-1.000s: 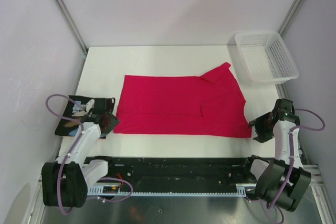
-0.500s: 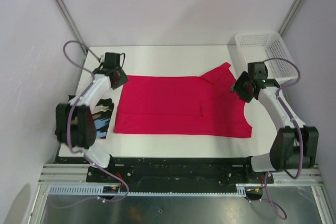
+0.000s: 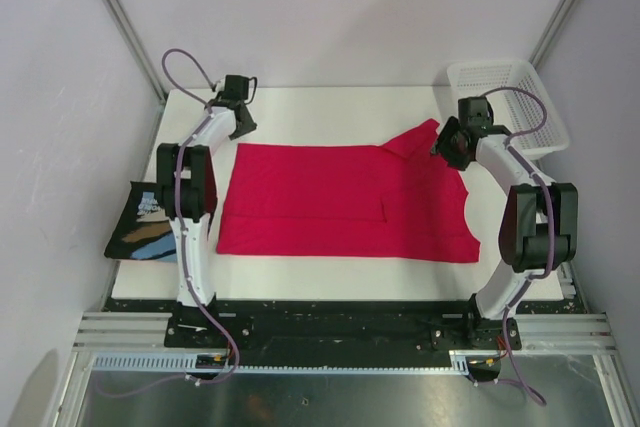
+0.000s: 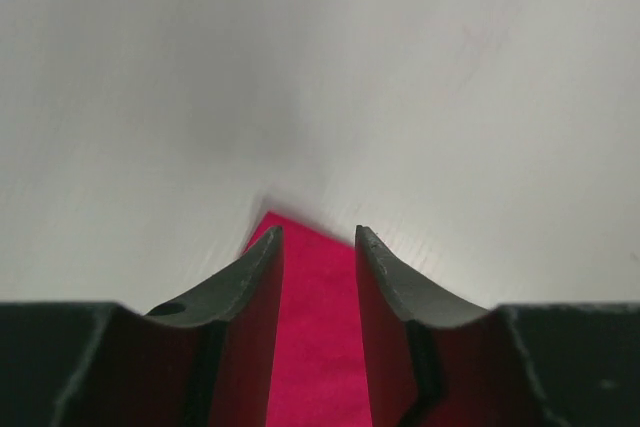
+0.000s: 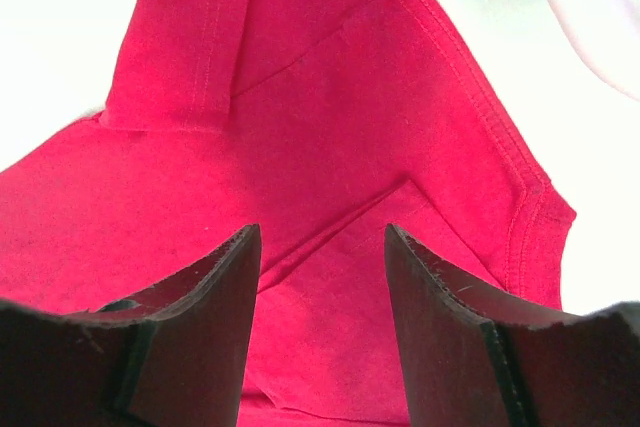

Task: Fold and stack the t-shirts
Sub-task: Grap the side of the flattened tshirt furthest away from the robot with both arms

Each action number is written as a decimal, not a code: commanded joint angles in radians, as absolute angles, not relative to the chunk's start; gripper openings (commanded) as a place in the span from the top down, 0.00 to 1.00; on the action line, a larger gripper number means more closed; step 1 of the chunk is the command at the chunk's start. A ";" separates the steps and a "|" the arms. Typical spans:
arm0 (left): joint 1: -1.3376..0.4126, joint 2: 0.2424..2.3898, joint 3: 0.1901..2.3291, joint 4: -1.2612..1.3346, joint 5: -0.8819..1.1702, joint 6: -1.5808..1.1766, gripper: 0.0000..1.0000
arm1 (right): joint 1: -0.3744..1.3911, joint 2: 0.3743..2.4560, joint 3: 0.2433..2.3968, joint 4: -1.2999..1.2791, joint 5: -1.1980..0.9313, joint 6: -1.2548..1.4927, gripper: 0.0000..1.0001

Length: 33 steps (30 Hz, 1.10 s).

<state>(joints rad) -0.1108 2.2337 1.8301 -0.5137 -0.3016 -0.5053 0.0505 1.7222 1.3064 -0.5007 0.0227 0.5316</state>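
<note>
The crimson-pink t-shirt [image 3: 340, 202] lies spread flat in the middle of the white table [image 3: 300, 107], with one sleeve folded over at its far right. My left gripper [image 3: 238, 129] is at the shirt's far left corner. In the left wrist view it [image 4: 318, 237] is open, and the shirt's corner [image 4: 315, 337] lies between the jaws. My right gripper [image 3: 447, 144] is over the far right sleeve area. In the right wrist view it [image 5: 322, 232] is open above the cloth [image 5: 300, 97]. The black printed t-shirt [image 3: 145, 232] lies folded at the table's left edge.
A white mesh basket [image 3: 505, 107] stands at the far right corner of the table, just behind my right arm. Metal frame posts [image 3: 120, 17] rise at the back corners. Both arms reach far out over the table sides.
Both arms have swung from the near edge out to the far corners of the crimson shirt. The left arm no longer covers the black shirt.
</note>
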 commanded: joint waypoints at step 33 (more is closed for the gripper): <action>-0.061 2.397 2.051 -0.692 -0.257 -0.563 0.65 | -0.026 1.783 1.367 -0.450 -0.054 0.501 0.46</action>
<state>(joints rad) -0.0727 2.3901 2.0052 -0.6716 -0.2745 -0.5362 -0.0116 1.7748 1.3209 -0.4763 -0.0425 0.5137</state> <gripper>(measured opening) 0.360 0.547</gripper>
